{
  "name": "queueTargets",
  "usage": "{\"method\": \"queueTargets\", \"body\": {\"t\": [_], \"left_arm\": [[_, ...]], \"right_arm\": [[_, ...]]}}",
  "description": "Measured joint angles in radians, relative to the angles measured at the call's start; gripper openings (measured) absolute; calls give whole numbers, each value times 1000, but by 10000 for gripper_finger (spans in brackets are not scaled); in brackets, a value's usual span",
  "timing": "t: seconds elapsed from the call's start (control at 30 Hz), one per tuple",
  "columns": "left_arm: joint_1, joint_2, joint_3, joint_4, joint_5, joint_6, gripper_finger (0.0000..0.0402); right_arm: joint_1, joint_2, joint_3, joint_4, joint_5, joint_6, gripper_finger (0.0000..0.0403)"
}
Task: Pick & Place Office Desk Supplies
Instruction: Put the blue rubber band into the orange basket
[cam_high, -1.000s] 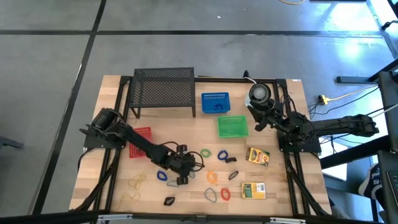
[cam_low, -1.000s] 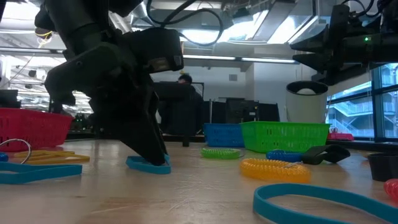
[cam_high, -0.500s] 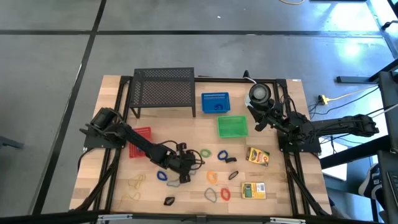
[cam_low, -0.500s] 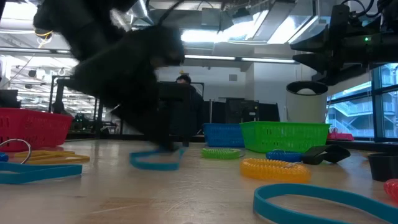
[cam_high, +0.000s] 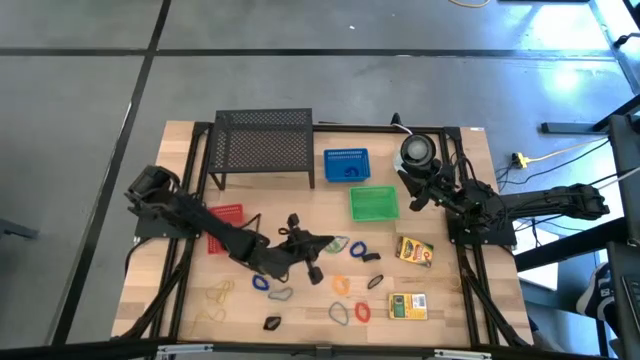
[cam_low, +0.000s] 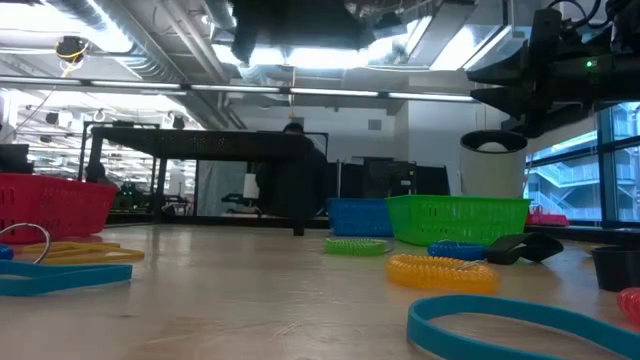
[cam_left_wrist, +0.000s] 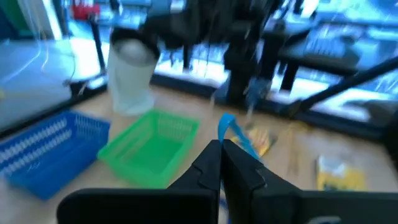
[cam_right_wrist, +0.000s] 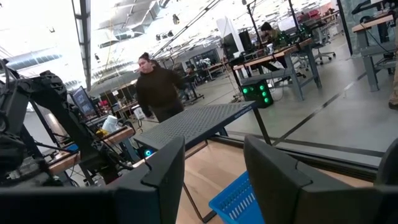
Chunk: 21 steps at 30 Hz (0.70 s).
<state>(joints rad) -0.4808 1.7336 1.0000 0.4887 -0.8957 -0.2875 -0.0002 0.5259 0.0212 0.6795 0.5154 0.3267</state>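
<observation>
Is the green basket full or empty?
Empty. In the left wrist view the green basket shows only its bare mesh floor, with nothing inside. From above it looks empty too.

Red basket (cam_low: 50, 203), green basket (cam_low: 462, 219), yellow coiled loop (cam_low: 442, 272), blue band (cam_low: 520, 328)

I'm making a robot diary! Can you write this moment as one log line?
left end effector: shut on blue loop, above table | right end effector: open, idle near table's right edge
</observation>
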Motion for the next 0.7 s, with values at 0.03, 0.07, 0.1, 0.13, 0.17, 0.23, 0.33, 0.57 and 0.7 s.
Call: {"method": "queueTargets", "body": {"t": [0.03, 0.07, 0.1, 0.13, 0.17, 0.23, 0.33, 0.57, 0.7], "left_arm": [[-5, 0, 0, 34, 0, 20, 3], [-10, 0, 0, 59, 0, 32, 3], [-13, 0, 0, 72, 0, 36, 3], [-17, 0, 0, 80, -1, 37, 3], [-19, 0, 0, 84, -1, 36, 3], [-23, 0, 0, 87, -1, 36, 3], [-23, 0, 0, 86, -1, 36, 3], [-23, 0, 0, 85, -1, 39, 3], [-23, 0, 0, 84, -1, 39, 3]], "right_arm": [[0, 0, 0, 0, 0, 0, 166], [0, 0, 0, 0, 0, 0, 166], [0, 0, 0, 0, 0, 0, 166], [0, 0, 0, -1, 0, 0, 166], [0, 0, 0, -1, 0, 0, 166], [0, 0, 0, -1, 0, 0, 166], [0, 0, 0, -1, 0, 0, 166], [0, 0, 0, -1, 0, 0, 166], [0, 0, 0, -1, 0, 0, 166]]}}
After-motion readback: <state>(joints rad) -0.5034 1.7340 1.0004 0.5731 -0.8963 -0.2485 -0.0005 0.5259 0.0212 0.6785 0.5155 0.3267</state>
